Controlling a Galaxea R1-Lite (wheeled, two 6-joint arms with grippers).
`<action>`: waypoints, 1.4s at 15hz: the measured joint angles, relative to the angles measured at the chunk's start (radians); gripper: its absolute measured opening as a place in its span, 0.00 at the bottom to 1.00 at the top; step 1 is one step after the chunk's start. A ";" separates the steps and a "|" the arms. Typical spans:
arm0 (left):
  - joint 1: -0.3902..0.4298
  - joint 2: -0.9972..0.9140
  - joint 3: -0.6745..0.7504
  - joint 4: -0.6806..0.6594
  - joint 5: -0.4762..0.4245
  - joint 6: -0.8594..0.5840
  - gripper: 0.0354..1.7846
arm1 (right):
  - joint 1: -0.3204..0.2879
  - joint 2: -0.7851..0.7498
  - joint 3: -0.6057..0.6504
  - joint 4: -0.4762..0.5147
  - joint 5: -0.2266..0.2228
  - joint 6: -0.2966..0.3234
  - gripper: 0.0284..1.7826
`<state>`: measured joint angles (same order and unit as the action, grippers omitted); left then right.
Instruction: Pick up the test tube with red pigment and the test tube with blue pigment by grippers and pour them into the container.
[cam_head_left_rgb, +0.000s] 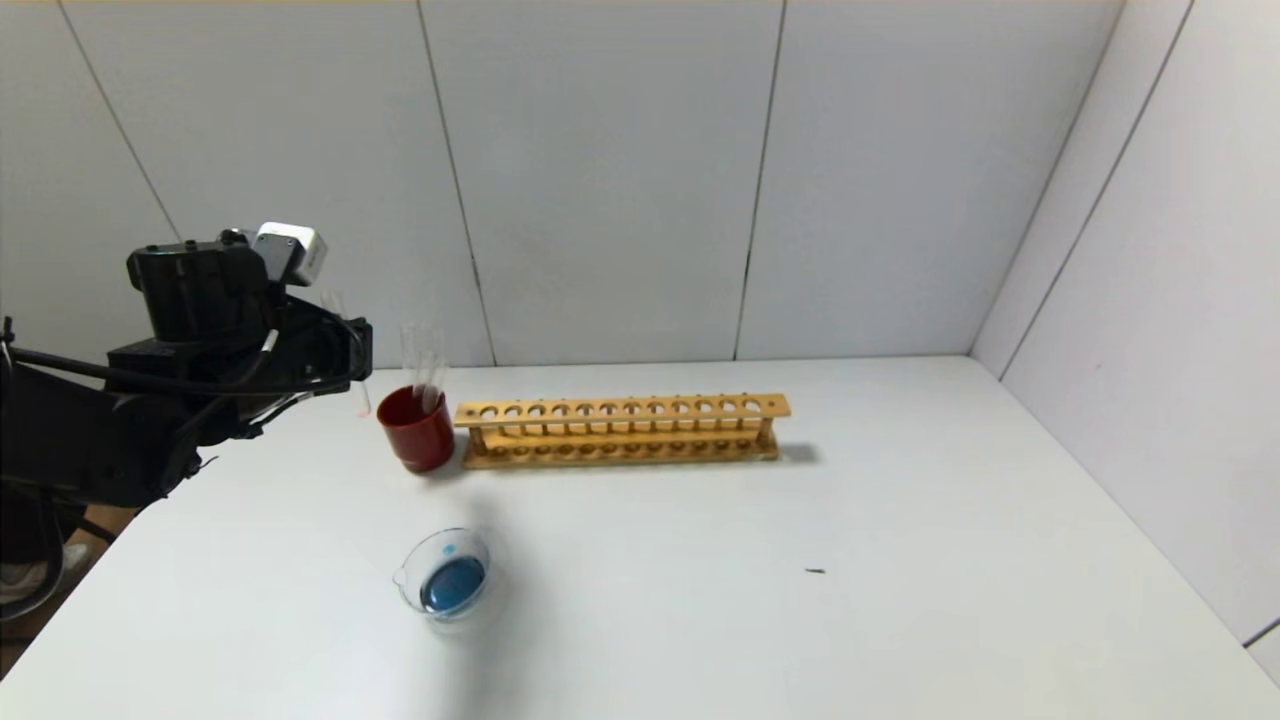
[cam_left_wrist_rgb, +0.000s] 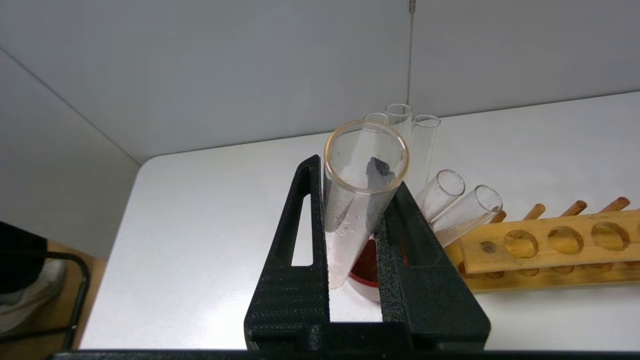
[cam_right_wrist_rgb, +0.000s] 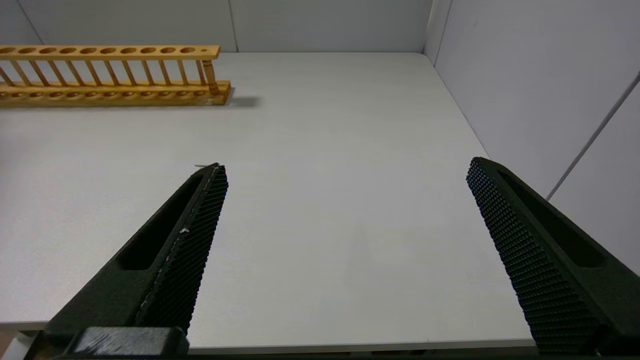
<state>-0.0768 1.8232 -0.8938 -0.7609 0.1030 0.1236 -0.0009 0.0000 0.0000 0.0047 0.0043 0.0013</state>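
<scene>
**Left end effector holds a red-tinted tube by the cup**

Above the bench's (cam_head_left_rgb: 700, 560) far left side, the left end effector (cam_left_wrist_rgb: 356, 200) pinches the test tube with red pigment (cam_left_wrist_rgb: 357, 200), upright and slightly tilted, just beside the dark red cup (cam_head_left_rgb: 417, 428). Only a faint reddish tint shows in it. Clear tubes (cam_left_wrist_rgb: 425, 145) lean in that cup, next to the wooden rack (cam_head_left_rgb: 622, 430). The container (cam_head_left_rgb: 447, 575) sits nearer on the bench, with blue liquid inside. The right end effector (cam_right_wrist_rgb: 345, 220) hangs spread wide over bare bench.
</scene>
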 joint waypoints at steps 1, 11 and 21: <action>-0.001 0.016 -0.014 0.000 -0.011 -0.010 0.16 | 0.000 0.000 0.000 0.000 0.000 0.000 0.98; -0.002 0.172 -0.130 -0.014 -0.054 -0.027 0.16 | 0.000 0.000 0.000 0.000 0.000 0.000 0.98; -0.005 0.196 -0.130 -0.029 -0.066 -0.024 0.72 | 0.000 0.000 0.000 0.000 0.000 0.000 0.98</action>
<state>-0.0817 2.0191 -1.0240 -0.7894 0.0370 0.0994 -0.0004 0.0000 0.0000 0.0047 0.0038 0.0017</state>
